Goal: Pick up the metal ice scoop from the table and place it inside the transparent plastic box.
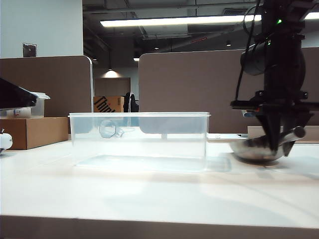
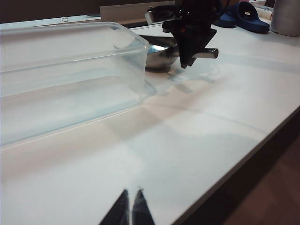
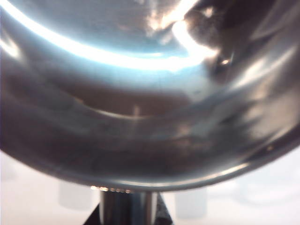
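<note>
Right fingers point(image 1: 275, 145) pinch the metal ice scoop point(image 1: 259, 148) at its handle — left fingers point(image 2: 131, 206) pressed together, well apart.

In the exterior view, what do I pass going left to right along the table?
Cardboard box → clear box → scoop, with the right gripper down on its handle end. The left gripper, fingers together, shows at the far left edge, well back from the clear box.

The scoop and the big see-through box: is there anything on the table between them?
No. In the exterior view, only bare white table lies between the metal ice scoop and the transparent plastic box.
</note>
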